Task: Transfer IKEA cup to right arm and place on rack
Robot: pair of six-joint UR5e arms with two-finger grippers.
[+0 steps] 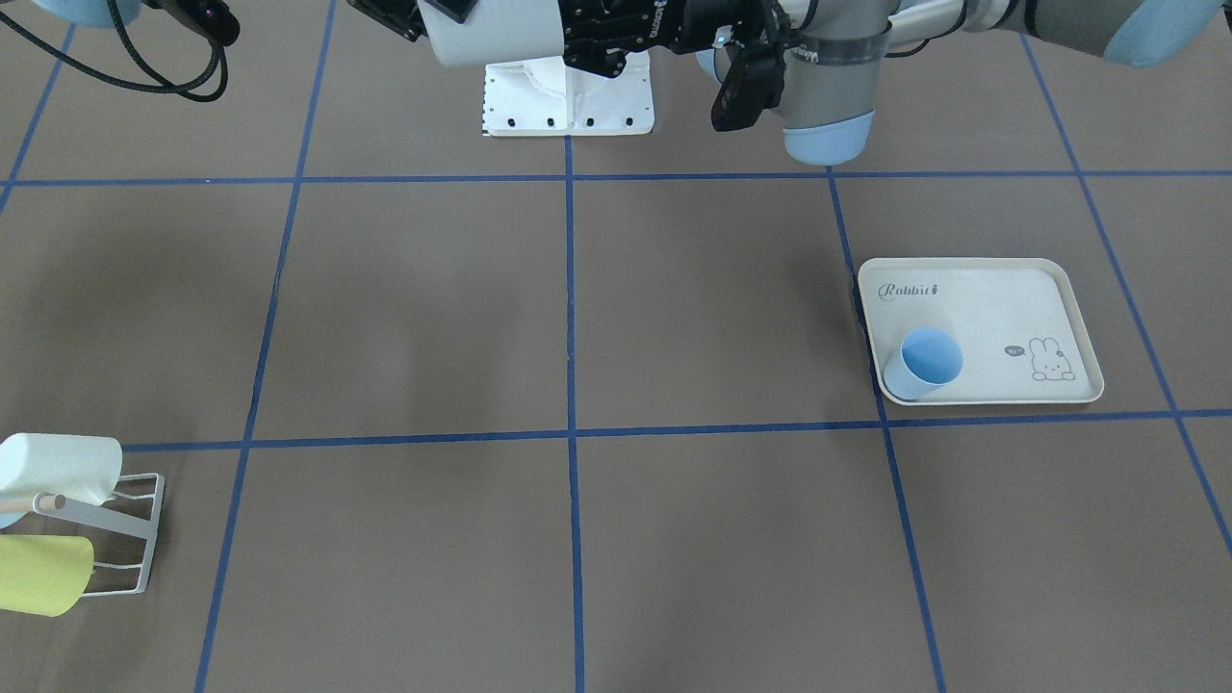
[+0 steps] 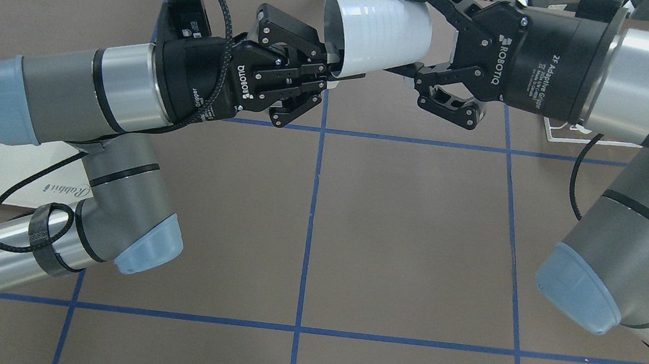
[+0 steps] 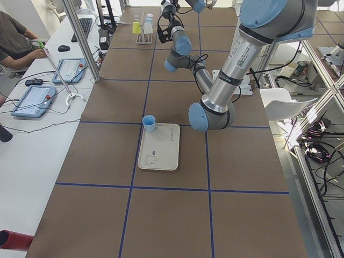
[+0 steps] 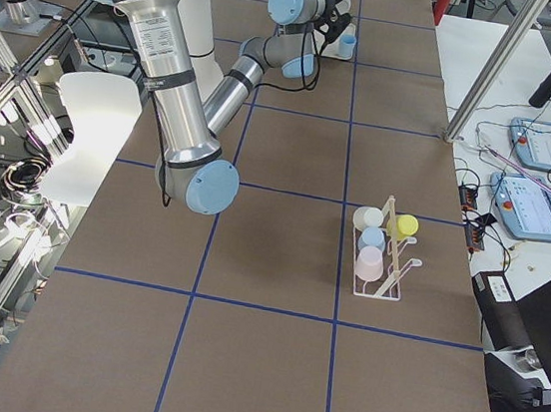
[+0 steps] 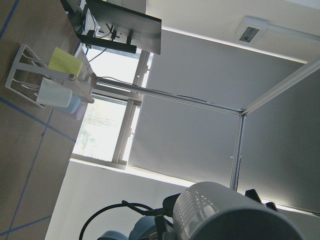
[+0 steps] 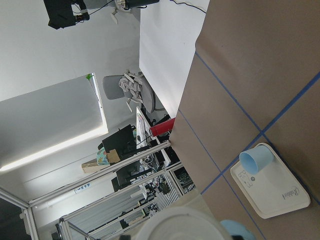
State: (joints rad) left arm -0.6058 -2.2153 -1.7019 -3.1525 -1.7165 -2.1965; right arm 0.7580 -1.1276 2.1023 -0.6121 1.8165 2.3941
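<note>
The IKEA cup [image 2: 378,32], white, hangs on its side high above the table's far middle; it also shows in the front-facing view [image 1: 496,38]. My left gripper [image 2: 329,73] is shut on its open rim. My right gripper [image 2: 404,31] straddles the cup's closed end, one finger lying along each side, shut on it. The white wire rack [image 1: 115,525] stands at the table's right-arm end and holds a white cup [image 1: 58,467] and a yellow cup [image 1: 43,573]. The rack also shows in the exterior right view [image 4: 382,254].
A cream rabbit tray [image 1: 1001,308] lies on the left arm's side with a blue cup [image 1: 924,364] on it. The robot's white base plate [image 1: 568,101] is at mid table edge. Operators' desks with tablets lie beyond the table's far edge [image 3: 37,97].
</note>
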